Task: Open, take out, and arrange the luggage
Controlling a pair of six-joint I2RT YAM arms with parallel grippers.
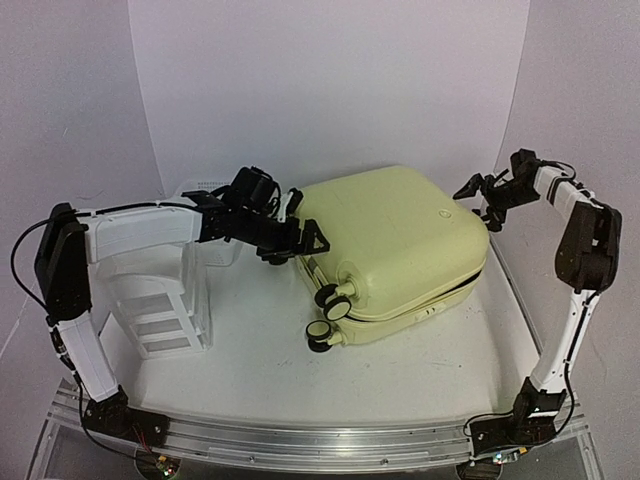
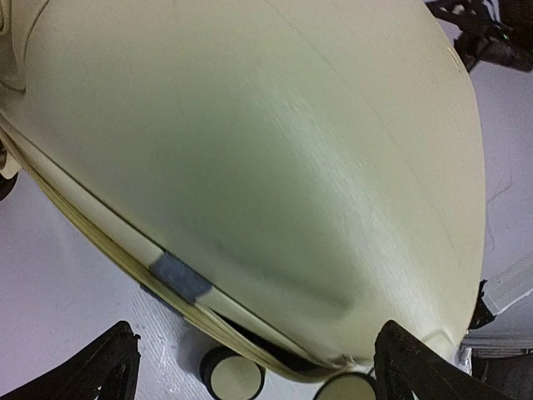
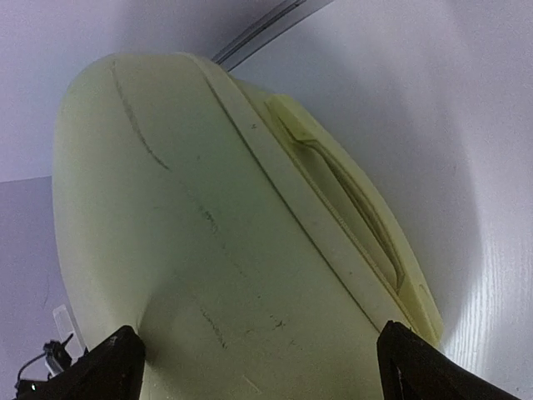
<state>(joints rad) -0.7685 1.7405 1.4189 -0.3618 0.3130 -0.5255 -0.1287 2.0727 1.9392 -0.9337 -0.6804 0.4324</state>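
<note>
The luggage [image 1: 395, 245] is a pale-yellow hard-shell suitcase lying flat mid-table, with its black wheels [image 1: 333, 302] facing the front left. Its seam [image 1: 455, 293] shows a narrow dark gap along the front right. My left gripper [image 1: 300, 240] is open at the suitcase's left end, above the wheels. In the left wrist view the shell [image 2: 275, 150] fills the frame between the spread fingers [image 2: 416, 358]. My right gripper [image 1: 482, 203] is open at the back right corner. In the right wrist view it looks down the shell [image 3: 208, 250] and side handle [image 3: 350, 200].
A white plastic drawer unit [image 1: 160, 300] stands at the left, under the left arm. A white mesh basket [image 1: 205, 188] sits behind it. White walls close the back and sides. A metal rail [image 1: 320, 440] runs along the near edge.
</note>
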